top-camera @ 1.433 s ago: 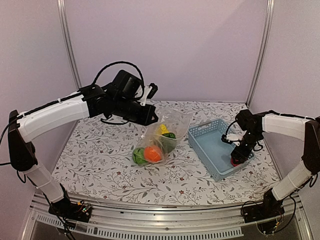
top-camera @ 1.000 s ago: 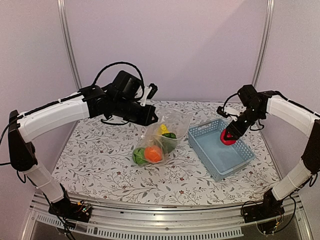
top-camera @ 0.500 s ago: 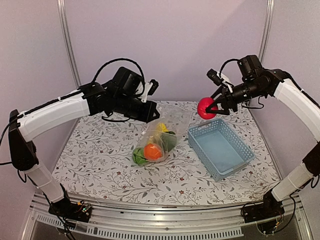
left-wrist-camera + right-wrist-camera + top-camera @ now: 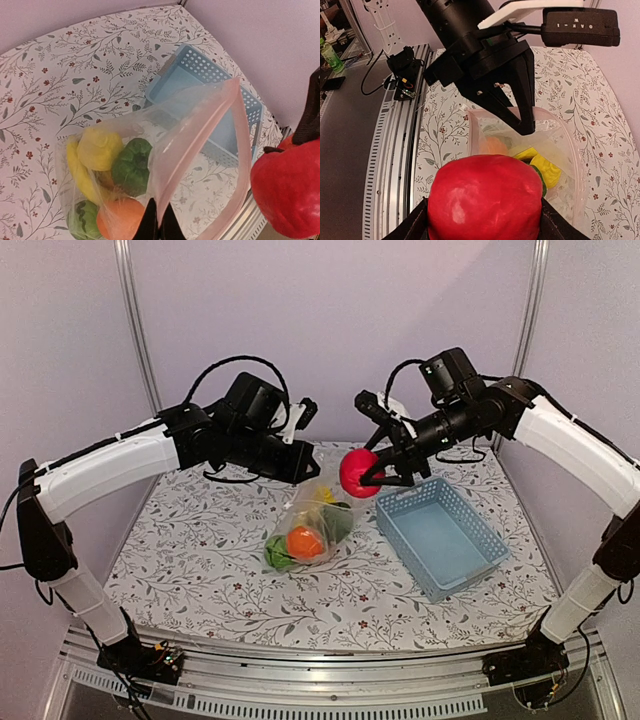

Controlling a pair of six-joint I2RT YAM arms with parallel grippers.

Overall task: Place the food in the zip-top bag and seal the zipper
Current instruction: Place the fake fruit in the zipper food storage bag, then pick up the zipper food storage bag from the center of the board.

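Since the previous frame, my right end effector (image 4: 374, 468) moves the red apple (image 4: 355, 472) off the blue basket (image 4: 440, 535) to the zip-top bag (image 4: 330, 505) mouth, clamped across its widest part. It is probably light, rigid and slick. My left end effector (image 4: 159, 226) pinches the limp zipper (image 4: 235, 125) edge, holding it open above the bench (image 4: 200, 550).

From the left wrist, the round red plastic apple (image 4: 287, 192) runs off the right and bottom edges, and the left gripper (image 4: 159, 227) shows only two dark tips. The clear crinkly zip-top bag (image 4: 195, 135) veils part of the light-blue slotted basket (image 4: 200, 65). The apple hides most of the right gripper (image 4: 485, 222) in its own wrist view.
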